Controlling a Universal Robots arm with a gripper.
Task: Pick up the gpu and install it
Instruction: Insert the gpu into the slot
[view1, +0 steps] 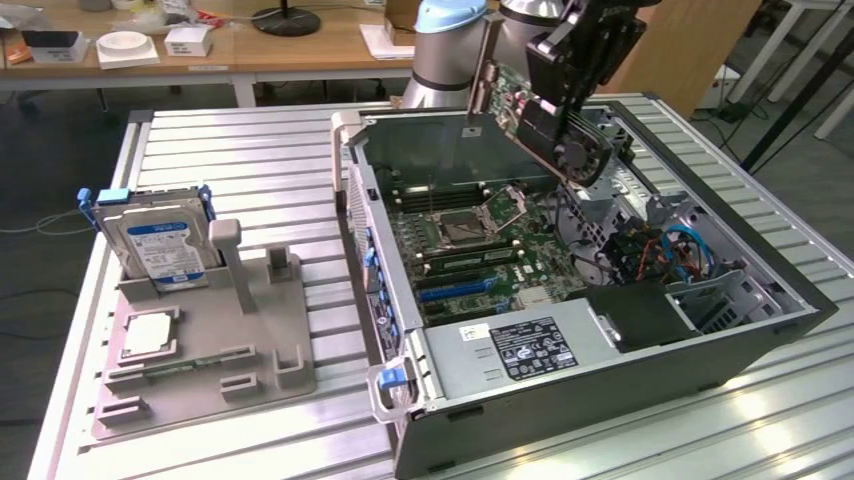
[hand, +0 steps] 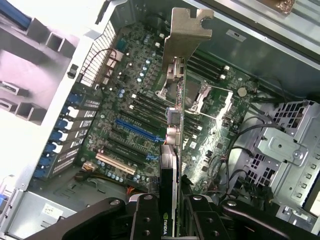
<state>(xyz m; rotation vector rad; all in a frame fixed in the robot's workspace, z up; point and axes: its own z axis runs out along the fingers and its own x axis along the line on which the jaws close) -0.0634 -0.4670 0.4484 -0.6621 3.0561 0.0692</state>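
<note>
The gpu, a dark card with a fan and a silver end bracket, hangs tilted above the open computer case. My gripper is shut on its upper edge. In the wrist view the gpu is edge-on between my black fingers, its bracket pointing away over the motherboard. The card is above the motherboard and apart from it. A blue slot lies just beside the card's line, and the blue slot also shows low on the board.
A grey fixture on the exterior view's left holds a silver hard drive with a blue-white label and a small square chip. Inside the case sit a power supply, blue cables and a metal drive cage.
</note>
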